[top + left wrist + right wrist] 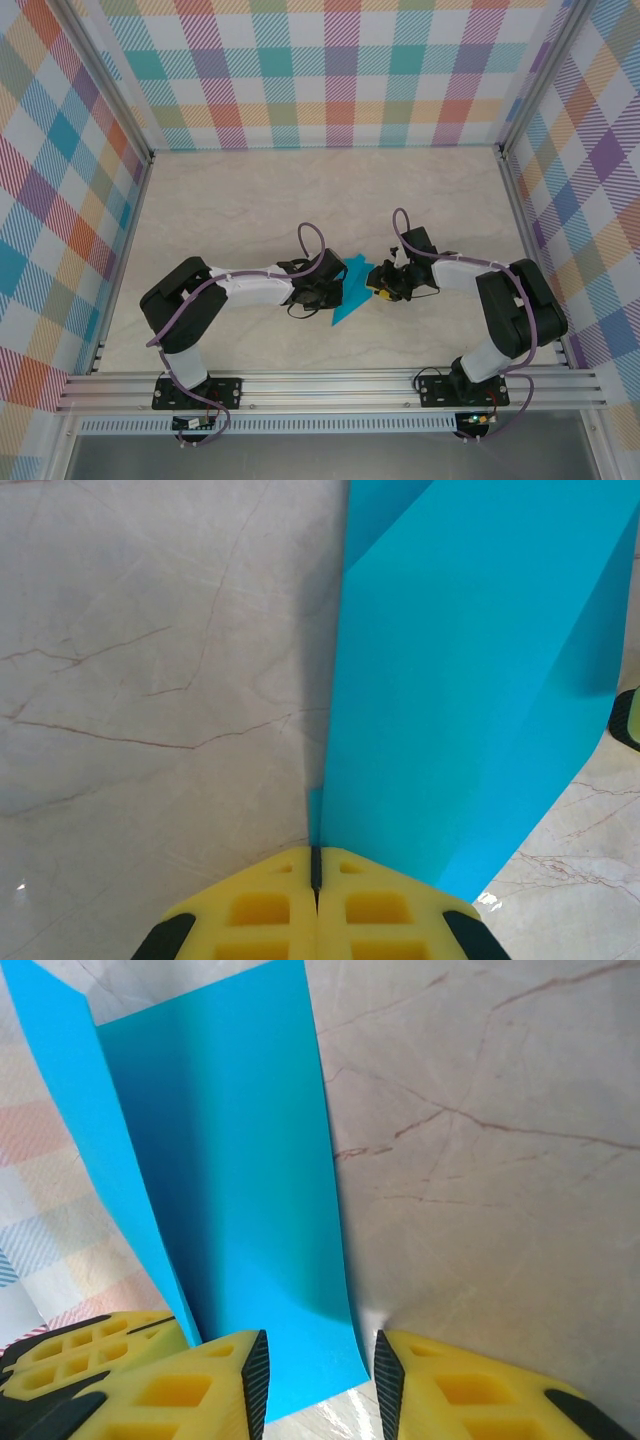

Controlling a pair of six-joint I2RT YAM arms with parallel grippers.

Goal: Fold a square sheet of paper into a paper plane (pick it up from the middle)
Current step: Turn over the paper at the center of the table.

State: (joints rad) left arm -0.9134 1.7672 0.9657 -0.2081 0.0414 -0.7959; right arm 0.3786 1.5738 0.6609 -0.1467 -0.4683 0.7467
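On the marble table, near its middle, the folded square sheet of paper is between both arms. The left gripper is clamped on its edge. The right gripper has jaws apart around the paper's end. I think it should close squarely, without pulling.

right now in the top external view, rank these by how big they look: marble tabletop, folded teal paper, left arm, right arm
1. marble tabletop, largest by far
2. left arm and right arm: they look about alike, so I won't rank one over the other
3. folded teal paper, smallest
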